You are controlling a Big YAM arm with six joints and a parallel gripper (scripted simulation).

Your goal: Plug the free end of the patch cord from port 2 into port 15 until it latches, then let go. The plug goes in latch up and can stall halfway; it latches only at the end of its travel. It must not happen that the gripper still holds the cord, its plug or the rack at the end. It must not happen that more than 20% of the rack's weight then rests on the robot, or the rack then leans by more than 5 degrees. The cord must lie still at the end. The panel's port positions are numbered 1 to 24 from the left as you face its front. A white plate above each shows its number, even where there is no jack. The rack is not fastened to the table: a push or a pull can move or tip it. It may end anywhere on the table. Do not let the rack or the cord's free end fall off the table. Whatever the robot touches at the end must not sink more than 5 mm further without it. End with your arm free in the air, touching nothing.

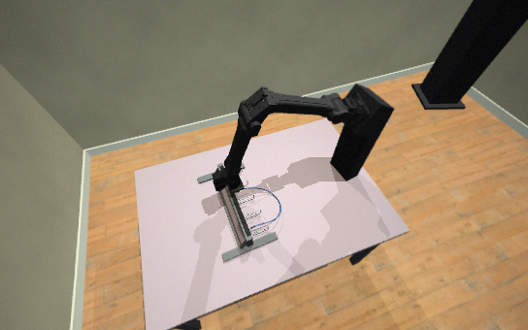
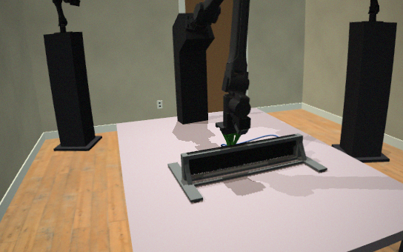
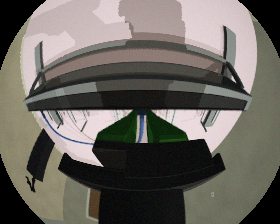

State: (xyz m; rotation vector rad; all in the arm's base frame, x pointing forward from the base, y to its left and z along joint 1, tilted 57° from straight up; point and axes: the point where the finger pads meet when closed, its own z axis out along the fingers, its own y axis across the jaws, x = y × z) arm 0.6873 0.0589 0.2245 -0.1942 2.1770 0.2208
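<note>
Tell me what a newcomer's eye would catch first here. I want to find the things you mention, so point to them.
The green fingers (image 2: 227, 138) stand out at the rack's front side, against the black arm (image 1: 237, 146) (image 2: 238, 44). Next, the blue cord (image 1: 280, 206) (image 2: 253, 138) (image 3: 66, 138) bows out over the pale table (image 1: 175, 272) (image 2: 155, 222).

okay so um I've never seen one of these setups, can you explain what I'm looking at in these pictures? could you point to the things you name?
The machine is one black jointed robot arm (image 1: 297, 104) (image 2: 239, 44). Its end effector (image 1: 239, 188) (image 2: 232, 144) (image 3: 142, 113) has two green fingers (image 2: 227, 138).

The top picture looks down from high up. The exterior one looks across the table from the side opposite the arm's base. The round, bulging one comes from the arm's wrist, looking along the fingers.

On the pale pink table (image 1: 165, 277) (image 2: 255, 222) (image 3: 211, 15) stands a long rack (image 1: 262, 240) (image 2: 189, 186) (image 3: 138, 86) on two flat feet. A blue patch cord (image 1: 280, 209) (image 2: 252, 139) (image 3: 66, 139) loops beside it, and the fingers are closed on one end. Whether that end is plugged in, I can't tell.
</note>
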